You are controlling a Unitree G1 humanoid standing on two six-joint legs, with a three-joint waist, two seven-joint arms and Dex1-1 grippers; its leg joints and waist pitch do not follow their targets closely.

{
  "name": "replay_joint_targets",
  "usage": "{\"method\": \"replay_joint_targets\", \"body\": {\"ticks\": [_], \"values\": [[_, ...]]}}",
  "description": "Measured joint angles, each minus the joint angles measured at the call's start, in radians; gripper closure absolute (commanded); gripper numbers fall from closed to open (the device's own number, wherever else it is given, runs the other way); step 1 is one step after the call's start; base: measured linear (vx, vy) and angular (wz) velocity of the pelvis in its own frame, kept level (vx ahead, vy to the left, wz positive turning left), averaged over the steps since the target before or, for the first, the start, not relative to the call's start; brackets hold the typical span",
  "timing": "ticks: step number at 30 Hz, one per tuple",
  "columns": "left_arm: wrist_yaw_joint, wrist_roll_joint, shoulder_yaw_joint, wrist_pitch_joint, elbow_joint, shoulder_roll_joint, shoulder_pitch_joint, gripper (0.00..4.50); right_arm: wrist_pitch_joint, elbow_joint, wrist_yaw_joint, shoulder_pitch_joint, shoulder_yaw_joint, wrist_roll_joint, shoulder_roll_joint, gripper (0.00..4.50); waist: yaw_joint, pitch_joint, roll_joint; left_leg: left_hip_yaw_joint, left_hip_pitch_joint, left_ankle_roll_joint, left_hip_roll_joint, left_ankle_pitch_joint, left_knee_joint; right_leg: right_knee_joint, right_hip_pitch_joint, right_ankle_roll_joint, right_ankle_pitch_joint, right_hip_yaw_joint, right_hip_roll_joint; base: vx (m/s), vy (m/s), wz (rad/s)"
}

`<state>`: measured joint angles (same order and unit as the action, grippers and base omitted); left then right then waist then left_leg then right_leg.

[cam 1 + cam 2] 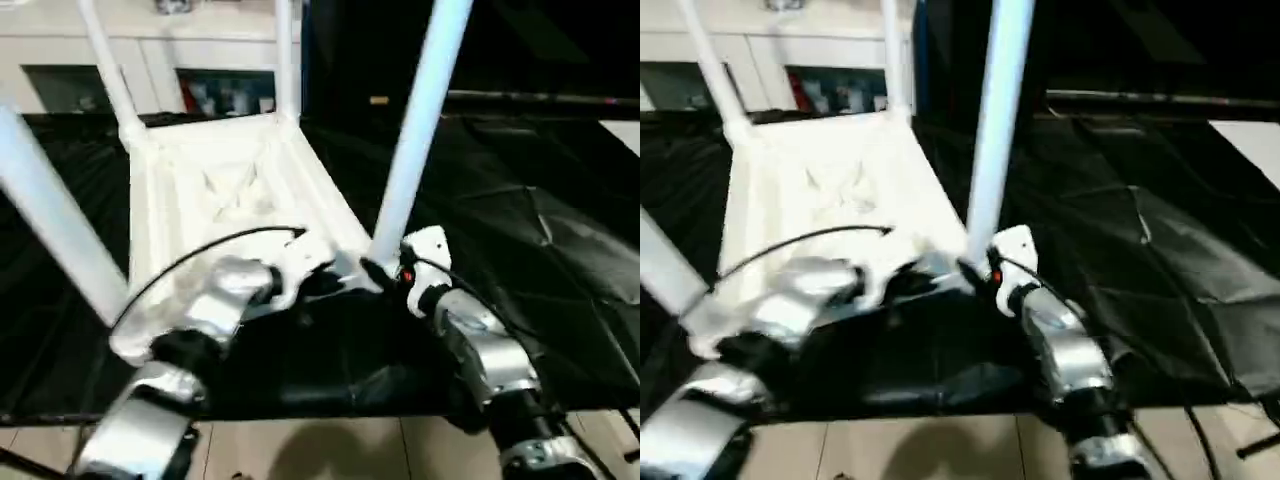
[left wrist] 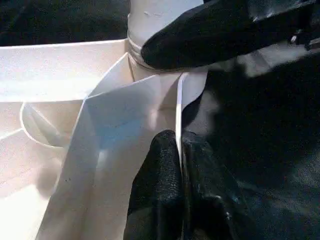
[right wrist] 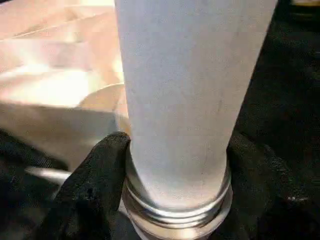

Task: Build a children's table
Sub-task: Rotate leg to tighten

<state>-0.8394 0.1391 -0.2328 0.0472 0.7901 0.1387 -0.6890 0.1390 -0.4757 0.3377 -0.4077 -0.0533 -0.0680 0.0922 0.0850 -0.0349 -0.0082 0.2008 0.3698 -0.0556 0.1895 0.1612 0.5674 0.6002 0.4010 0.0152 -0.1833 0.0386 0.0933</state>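
The white children's table top [image 1: 220,190] lies upside down on the black-draped work table, ribbed underside up. Legs rise from its corners: near left [image 1: 50,210], far left [image 1: 105,70], far right [image 1: 287,60] and near right [image 1: 420,130]. My right gripper [image 1: 385,272] is shut on the near right leg just above its threaded collar [image 3: 175,215], one black finger on each side [image 3: 100,170]. My left gripper [image 2: 180,165] is shut on the thin rim wall of the table top [image 2: 125,130], just beside that corner socket.
The black cloth of the work table [image 1: 540,250] spreads wrinkled to the right. Its front edge [image 1: 330,408] runs just under my forearms, with tiled floor below. White cabinets and shelves [image 1: 200,60] stand behind. A black cable [image 1: 200,250] arcs over my left wrist.
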Motion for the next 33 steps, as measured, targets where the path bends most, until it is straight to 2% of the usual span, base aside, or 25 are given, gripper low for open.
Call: {"method": "replay_joint_targets", "body": {"ticks": [6,8,14,18,21,29,33], "values": [[0.029,0.007,0.001,-0.003,0.020,-0.018,-0.014,4.50,-0.029,-0.028,-0.052,-0.012,0.014,0.008,-0.022,1.84,0.002,0.001,0.002,0.000,0.001,0.000,0.000,0.000,-0.003,-0.001,0.001,-0.001,0.000,0.001,0.000,0.000,0.000,0.00],[0.019,0.007,0.001,-0.004,0.020,-0.016,-0.014,4.50,-0.033,-0.030,-0.038,-0.012,0.021,0.001,-0.022,1.28,0.002,0.001,0.002,0.000,0.001,0.000,0.000,0.000,-0.003,-0.001,0.001,-0.001,0.000,0.001,0.000,0.000,0.000,0.00],[-0.065,-0.021,0.010,-0.007,-0.003,0.027,0.001,4.50,-0.030,-0.014,0.150,-0.011,-0.004,-0.025,0.049,0.69,-0.003,0.001,0.002,0.000,0.002,0.000,0.001,0.000,-0.004,-0.002,0.002,-0.001,0.000,0.001,-0.001,0.000,0.000,0.00],[-0.162,-0.042,0.012,-0.030,-0.032,0.076,0.028,4.50,-0.008,0.069,0.340,-0.006,-0.061,-0.056,0.143,0.69,-0.001,0.001,0.002,0.000,0.001,0.000,0.002,0.000,-0.004,0.000,0.002,-0.001,0.000,0.002,-0.002,0.000,0.000,0.00],[-0.242,-0.063,0.012,-0.048,-0.053,0.122,0.050,4.50,0.022,0.121,0.469,0.013,-0.074,-0.087,0.200,0.69,0.002,0.000,0.001,0.000,0.001,0.000,0.002,0.000,-0.003,0.000,0.002,-0.001,0.000,0.002,-0.001,0.000,0.000,0.00],[-0.372,-0.103,0.013,-0.044,-0.103,0.191,0.081,4.50,0.056,0.147,0.605,0.017,-0.096,-0.122,0.271,0.69,0.001,-0.003,-0.004,0.000,0.002,0.000,0.002,0.000,-0.002,0.000,0.002,-0.002,0.001,0.002,-0.001,0.000,0.000,0.00],[-0.388,-0.106,0.019,-0.044,-0.108,0.201,0.086,4.50,0.059,0.149,0.611,0.016,-0.097,-0.122,0.271,1.06,0.001,-0.003,-0.004,0.000,0.002,0.000,0.002,0.000,-0.003,0.000,0.003,-0.001,0.001,0.002,-0.001,0.000,0.000,0.00]]}}
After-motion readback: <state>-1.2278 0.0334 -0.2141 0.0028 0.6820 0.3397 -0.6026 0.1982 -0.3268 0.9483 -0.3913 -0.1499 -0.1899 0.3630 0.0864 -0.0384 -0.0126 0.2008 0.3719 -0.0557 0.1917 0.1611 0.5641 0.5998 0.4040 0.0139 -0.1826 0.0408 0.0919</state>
